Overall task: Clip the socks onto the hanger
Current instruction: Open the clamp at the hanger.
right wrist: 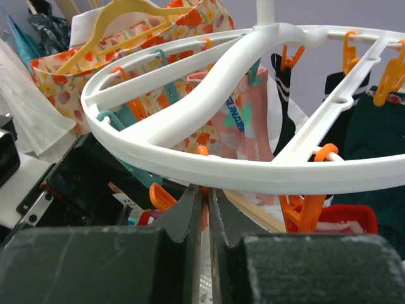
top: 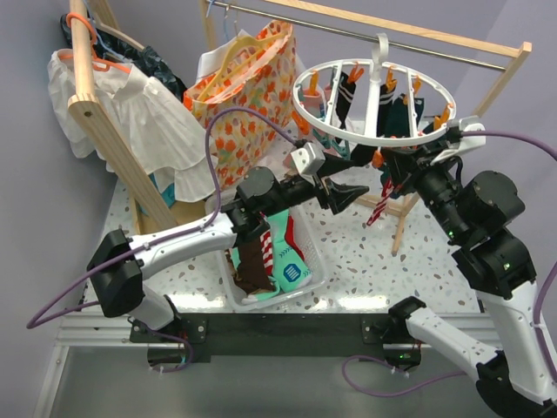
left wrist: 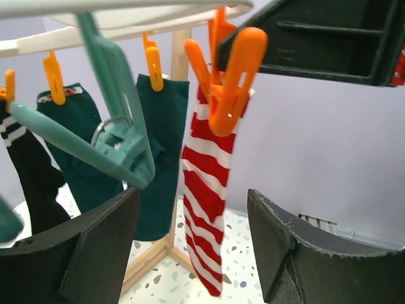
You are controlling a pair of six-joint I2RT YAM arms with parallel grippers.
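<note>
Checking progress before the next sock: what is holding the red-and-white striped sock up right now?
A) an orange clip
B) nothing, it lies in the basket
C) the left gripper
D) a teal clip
A: in the left wrist view the red-and-white striped sock hangs straight down from an orange clip, with no fingers on it.

The top external camera looks down from above and behind the arm bases, taking in the whole terrazzo table (top: 365, 261) and, at its far side, the round white hanger (top: 374, 137). The left wrist camera sits just under that hanger, facing outward between its own fingers (left wrist: 304, 253), very near the red-and-white striped sock (left wrist: 202, 190); the right wrist camera looks up across its fingers (right wrist: 180, 218) at the hanger's rim, close. All three views share the hanger and its hanging socks.
</note>
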